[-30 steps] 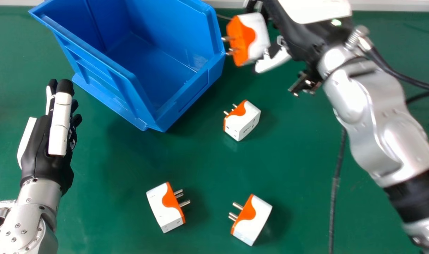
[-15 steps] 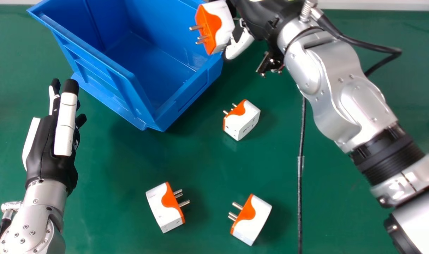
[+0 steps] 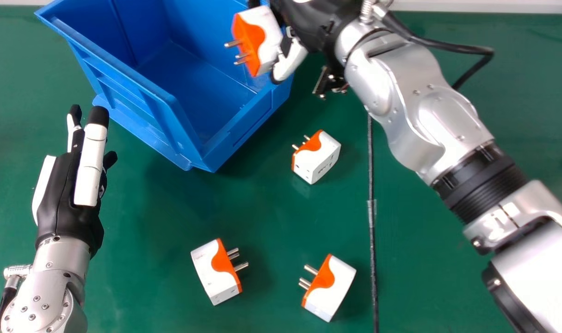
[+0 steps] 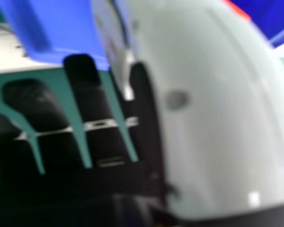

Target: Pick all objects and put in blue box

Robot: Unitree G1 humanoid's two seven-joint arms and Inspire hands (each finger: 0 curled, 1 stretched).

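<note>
In the head view my right hand (image 3: 308,23) is over the right side of the blue box (image 3: 197,83), shut on an orange and white plug adapter (image 3: 257,40) whose pins point left. The right hand view has the same adapter (image 4: 217,109) large beside my right hand (image 4: 92,101), with the blue box (image 4: 52,28) behind. Three more adapters lie on the green table: one (image 3: 317,159) right of the box, one (image 3: 216,272) and another (image 3: 329,289) nearer the front. My left hand (image 3: 63,194) is held open at the left, its fingers straight, apart from the box.
A black cable (image 3: 372,240) runs down the table (image 3: 271,217) to the right of the adapters. My silver right forearm (image 3: 401,92) slants across the right side above the table. A pale strip (image 3: 484,5) borders the table's far edge.
My right hand has moved left with its adapter, from beside the box to over its right side. My left hand has shifted slightly right. The three adapters on the table have stayed put.
</note>
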